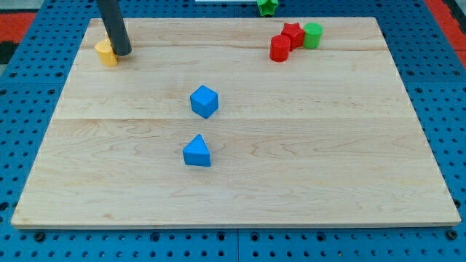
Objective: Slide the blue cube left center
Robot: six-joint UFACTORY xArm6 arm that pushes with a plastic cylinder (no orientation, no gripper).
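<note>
The blue cube (204,101) sits on the wooden board (306,167) a little left of the board's middle. A blue triangular block (196,151) lies just below it. My tip (122,53) is at the view's top left, touching the right side of a yellow block (106,53), well up and to the left of the blue cube.
At the view's top right a red cylinder (279,48), a red star-shaped block (293,33) and a green cylinder (312,34) stand clustered together. A green block (267,6) lies off the board past its top edge.
</note>
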